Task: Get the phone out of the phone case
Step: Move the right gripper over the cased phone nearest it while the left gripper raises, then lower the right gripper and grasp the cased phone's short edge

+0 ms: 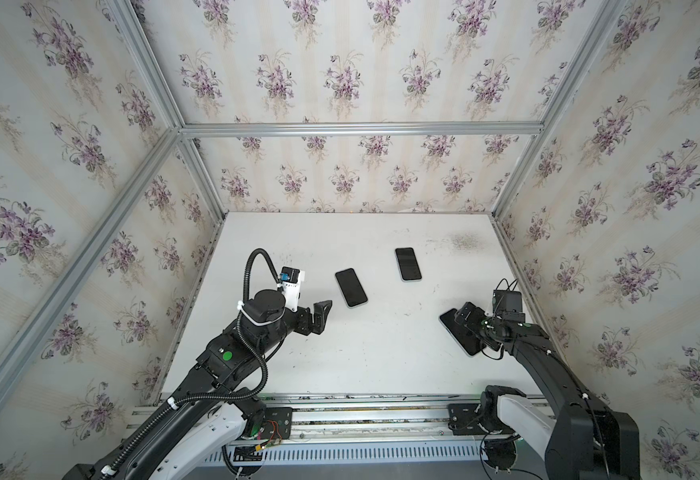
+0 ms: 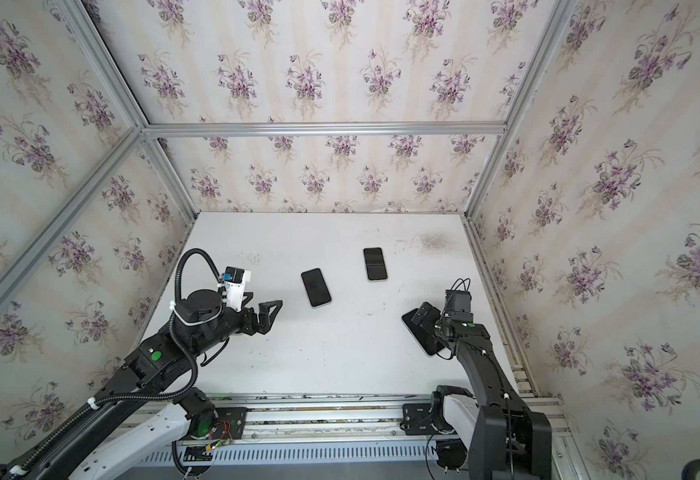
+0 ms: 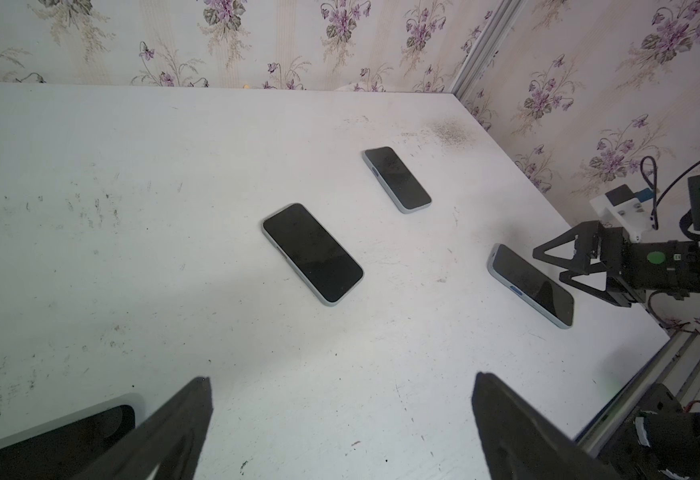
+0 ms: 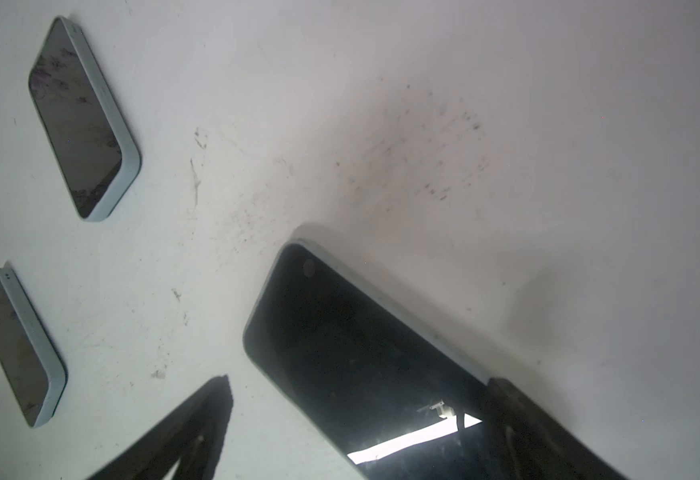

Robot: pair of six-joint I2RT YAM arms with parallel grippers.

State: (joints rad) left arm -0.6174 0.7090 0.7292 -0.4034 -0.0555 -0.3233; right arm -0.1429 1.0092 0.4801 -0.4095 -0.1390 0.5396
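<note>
Three phones in pale blue-grey cases lie screen up on the white table (image 1: 381, 357). One phone (image 1: 351, 287) (image 2: 315, 287) (image 3: 312, 253) is near the middle. A second phone (image 1: 408, 264) (image 2: 375, 264) (image 3: 397, 179) lies farther back. The third phone (image 1: 462, 343) (image 2: 423, 340) (image 4: 340, 332) is at the right. My right gripper (image 1: 471, 313) (image 4: 359, 381) hangs open just over that phone's end, one finger by its long edge and the other over bare table. My left gripper (image 1: 324, 316) (image 3: 342, 378) is open and empty, left of the middle phone.
Flowered walls with aluminium posts close the table on three sides, and the right wall stands close to my right gripper. A rail (image 1: 360, 415) runs along the front edge. In the left wrist view a dark rounded thing with a pale rim (image 3: 69, 436) lies half hidden by my finger.
</note>
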